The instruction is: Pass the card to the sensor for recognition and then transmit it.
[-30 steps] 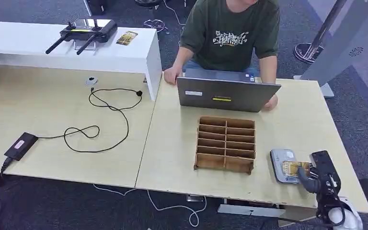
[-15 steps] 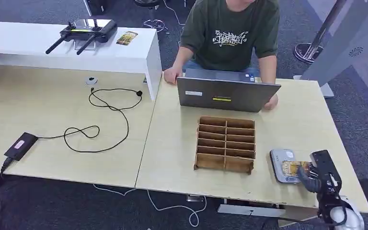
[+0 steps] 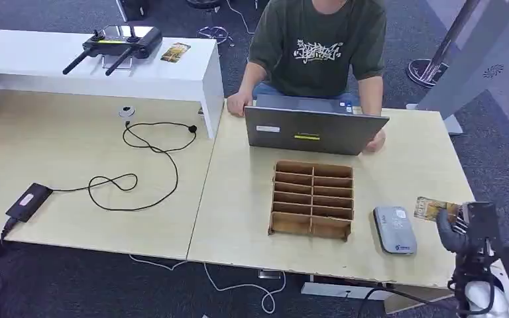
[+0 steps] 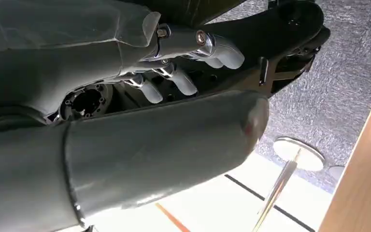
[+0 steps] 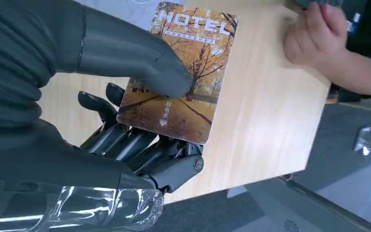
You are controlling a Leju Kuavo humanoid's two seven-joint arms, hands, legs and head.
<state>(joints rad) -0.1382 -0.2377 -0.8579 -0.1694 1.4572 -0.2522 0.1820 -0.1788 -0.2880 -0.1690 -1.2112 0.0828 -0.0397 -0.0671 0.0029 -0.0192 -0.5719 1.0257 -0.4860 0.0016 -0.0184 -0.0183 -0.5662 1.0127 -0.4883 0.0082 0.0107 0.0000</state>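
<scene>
My right hand [image 3: 464, 228] pinches a card [image 3: 431, 209] with an autumn-tree picture, lifted above the table at its right front edge. The right wrist view shows the thumb [image 5: 125, 53] pressing the card [image 5: 188, 82] against the fingers beneath it. A grey sensor pad [image 3: 394, 229] lies flat on the table, just left of the card and apart from it. My left hand [image 4: 183, 72] hangs over carpet, fingers loosely curled and holding nothing.
A cardboard divider tray [image 3: 312, 199] stands left of the sensor. A person sits behind an open laptop [image 3: 315, 129] at the table's far side; their hand [image 5: 319, 36] rests on the table. Cables and a black box [image 3: 28, 201] lie on the left table.
My right hand has lifted the card off the sensor pad and carried it to the right, up and away from the pad. The pad now lies bare.
</scene>
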